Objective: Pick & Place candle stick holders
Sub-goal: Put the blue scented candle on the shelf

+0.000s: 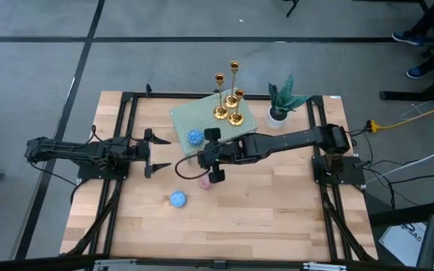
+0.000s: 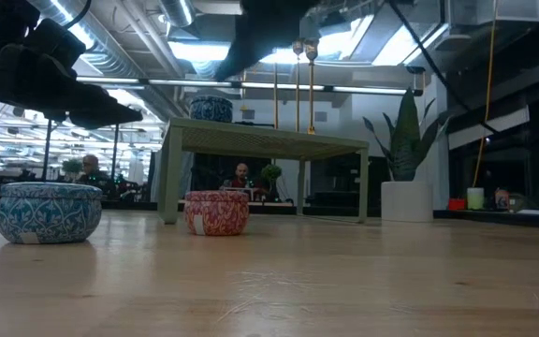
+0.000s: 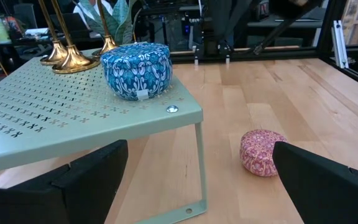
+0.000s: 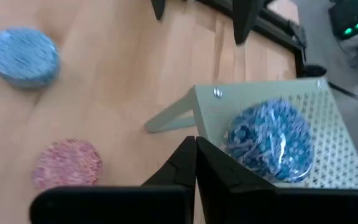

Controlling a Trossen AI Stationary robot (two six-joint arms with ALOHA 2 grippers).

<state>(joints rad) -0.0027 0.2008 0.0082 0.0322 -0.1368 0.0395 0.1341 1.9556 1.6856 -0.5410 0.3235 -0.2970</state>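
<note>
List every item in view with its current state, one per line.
candle stick holders: three, upright on the green shelf
green shelf: standing on the table
blue tin on shelf: resting near the shelf corner
blue tin on table: alone on the wood
pink tin: on the table
potted plant: upright
left gripper: open, empty
right gripper: shut, empty

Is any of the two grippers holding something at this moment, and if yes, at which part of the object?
Nothing is held. The left gripper is open and empty. The right gripper is shut on nothing, above the table near the pink tin.
</note>
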